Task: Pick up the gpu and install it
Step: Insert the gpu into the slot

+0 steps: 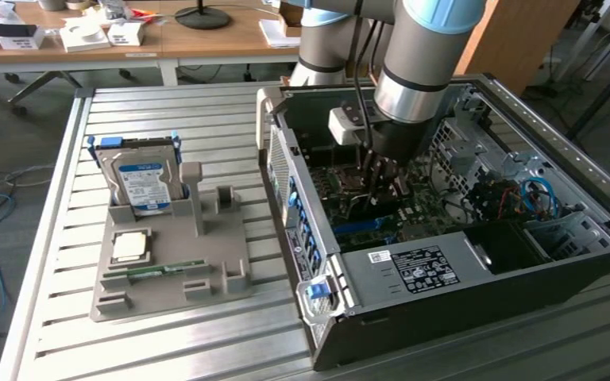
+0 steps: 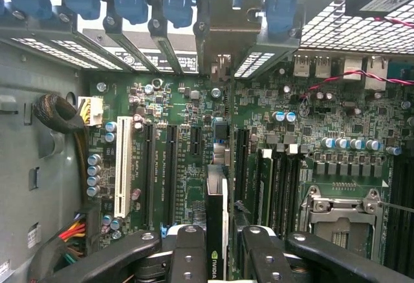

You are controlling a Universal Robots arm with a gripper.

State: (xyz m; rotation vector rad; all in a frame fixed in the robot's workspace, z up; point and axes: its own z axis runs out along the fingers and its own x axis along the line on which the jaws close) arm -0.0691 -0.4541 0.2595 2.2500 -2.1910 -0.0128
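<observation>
While the big metal worktop [image 1: 156, 341] holds the open computer case [image 1: 411, 266], the robot arm [image 1: 422, 63] reaches down into the case. Inside lies the green board [image 2: 191, 192]. The gpu [image 2: 217, 215] stands on its thin edge over the green board, among the long slots. The claw [image 2: 217, 247] is partly shut and pinches the gpu from both sides.

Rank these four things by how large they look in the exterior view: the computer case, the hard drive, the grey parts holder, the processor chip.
1. computer case
2. grey parts holder
3. hard drive, upright in the holder, lower end hidden
4. processor chip, flat on the holder
</observation>
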